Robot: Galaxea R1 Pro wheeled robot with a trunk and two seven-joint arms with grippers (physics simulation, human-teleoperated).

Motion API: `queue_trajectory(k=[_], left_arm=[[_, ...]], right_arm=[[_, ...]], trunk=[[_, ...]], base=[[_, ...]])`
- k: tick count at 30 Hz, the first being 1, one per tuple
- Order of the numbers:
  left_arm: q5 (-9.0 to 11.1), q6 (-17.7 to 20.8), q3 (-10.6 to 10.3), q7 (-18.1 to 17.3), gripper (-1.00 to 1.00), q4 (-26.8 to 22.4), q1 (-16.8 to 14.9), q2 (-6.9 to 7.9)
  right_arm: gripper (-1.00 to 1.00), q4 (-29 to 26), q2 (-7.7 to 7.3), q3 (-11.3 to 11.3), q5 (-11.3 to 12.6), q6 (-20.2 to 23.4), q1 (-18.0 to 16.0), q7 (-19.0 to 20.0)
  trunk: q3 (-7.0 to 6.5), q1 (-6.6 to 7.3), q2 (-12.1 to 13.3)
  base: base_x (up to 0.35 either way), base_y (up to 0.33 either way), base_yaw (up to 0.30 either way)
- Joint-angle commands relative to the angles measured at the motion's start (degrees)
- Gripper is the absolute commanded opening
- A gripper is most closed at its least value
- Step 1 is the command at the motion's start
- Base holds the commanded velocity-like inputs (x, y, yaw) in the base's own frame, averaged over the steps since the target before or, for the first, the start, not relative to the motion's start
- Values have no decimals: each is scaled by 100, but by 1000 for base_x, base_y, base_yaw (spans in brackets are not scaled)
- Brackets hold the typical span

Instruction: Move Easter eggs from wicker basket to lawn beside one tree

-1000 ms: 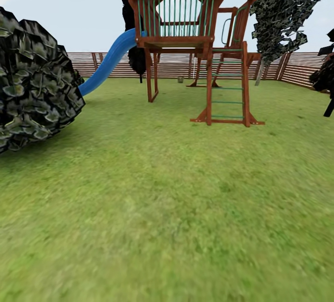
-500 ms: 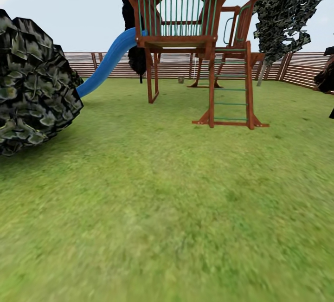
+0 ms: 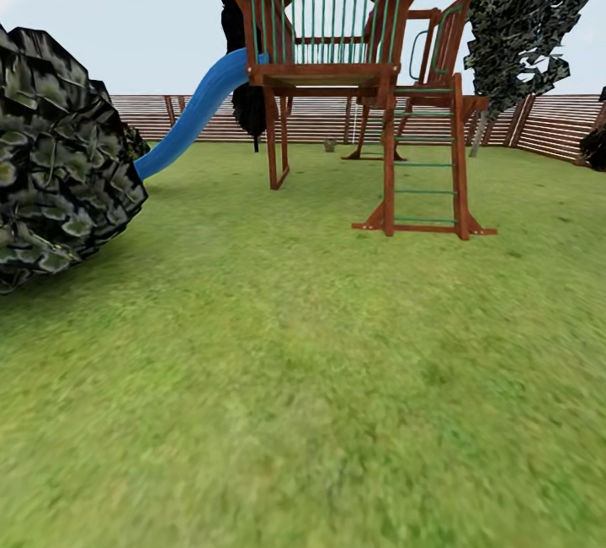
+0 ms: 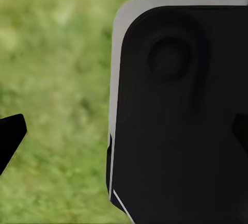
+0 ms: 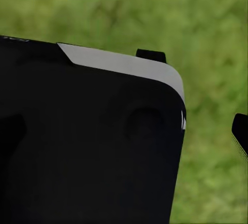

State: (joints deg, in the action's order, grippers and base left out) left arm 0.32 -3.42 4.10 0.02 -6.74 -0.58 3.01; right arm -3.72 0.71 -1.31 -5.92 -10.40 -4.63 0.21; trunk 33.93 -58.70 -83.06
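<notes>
The lawn [image 3: 303, 380] spreads ahead of me up to the slatted fence [image 3: 547, 123] of the garden. A tree [image 3: 522, 18] with a pale trunk and flecked dark foliage stands at the back right by the fence. A small tan-grey thing [image 3: 329, 145] sits on the grass far off under the playset, too small to identify. The Easter eggs are out of view. In the left wrist view my left gripper [image 4: 125, 133] is open over grass, fingertips [image 4: 10, 137] wide apart. My right gripper [image 5: 124, 131] is likewise open, with one fingertip [image 5: 241, 131] at the picture's edge.
A wooden playset [image 3: 337, 68] with a ladder [image 3: 425, 165] and a blue slide [image 3: 194, 114] stands ahead. A big dark leafy bush [image 3: 59, 165] sits at the left. An all-black tree [image 3: 246, 93] rises behind the playset. A black robot panel [image 4: 181, 110] blocks much of both wrist views.
The whole head view has shifted: the camera has moved forward. The playset looks slightly larger, the bush has slid left, and the dark shape at the right edge has nearly left the picture.
</notes>
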Motion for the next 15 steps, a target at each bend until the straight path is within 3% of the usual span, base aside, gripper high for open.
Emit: queue_trajectory(k=[1, 15], left_arm=[[3, -19, 39, -2, 100, 6, -4, -2], [3, -19, 39, -2, 100, 6, -4, -2]], right_arm=[[100, 4, -1, -6, -40, -15, -3, -4], [100, 4, -1, -2, -40, -15, -3, -5]], trunk=[[5, -3, -2], [5, -3, -2]], base=[[328, 78, 0], [328, 78, 0]])
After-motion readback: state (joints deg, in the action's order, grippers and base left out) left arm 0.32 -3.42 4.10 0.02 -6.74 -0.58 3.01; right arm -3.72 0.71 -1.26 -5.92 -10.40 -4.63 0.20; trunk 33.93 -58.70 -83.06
